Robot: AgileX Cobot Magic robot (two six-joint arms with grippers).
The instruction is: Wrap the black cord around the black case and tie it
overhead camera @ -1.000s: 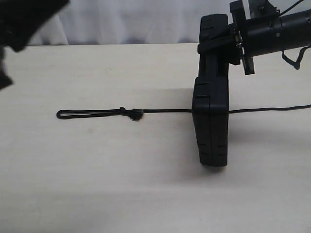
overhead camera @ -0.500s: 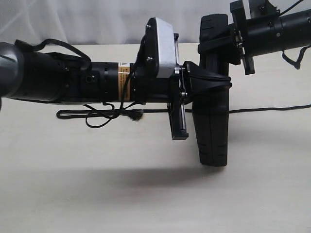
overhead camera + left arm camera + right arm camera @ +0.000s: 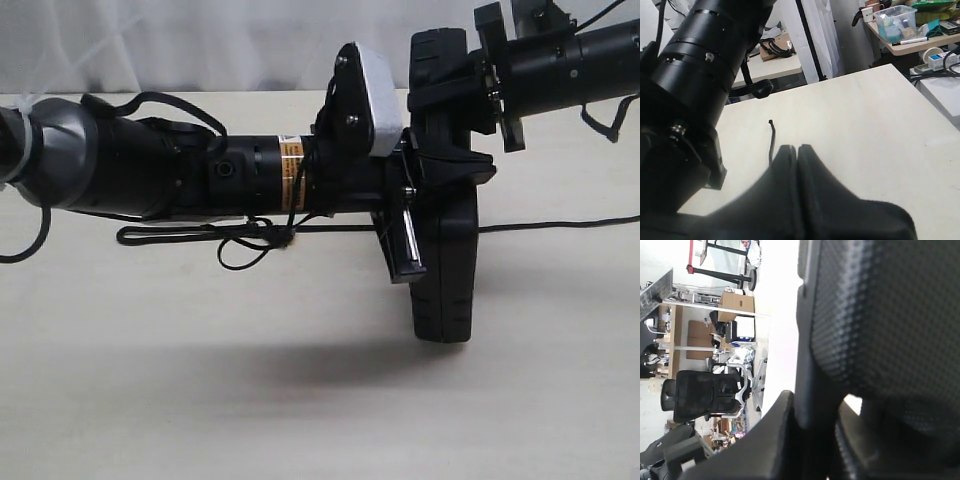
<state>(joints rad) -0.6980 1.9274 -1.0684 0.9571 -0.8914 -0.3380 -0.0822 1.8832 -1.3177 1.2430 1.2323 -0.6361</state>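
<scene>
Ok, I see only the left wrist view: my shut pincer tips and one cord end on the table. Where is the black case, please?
Observer: In the exterior view the black case is turned up on its edge, not lying flat, right of the middle of the table.
Operator: Does something hold it?
Observer: Yes, the right pincer grips its upper part.
Operator: And the rest of the black cord?
Observer: The black cord runs straight across the table, goes out of sight at the case and comes out on the other side. Its looped end with the knot lies on the left arm's side.
</scene>
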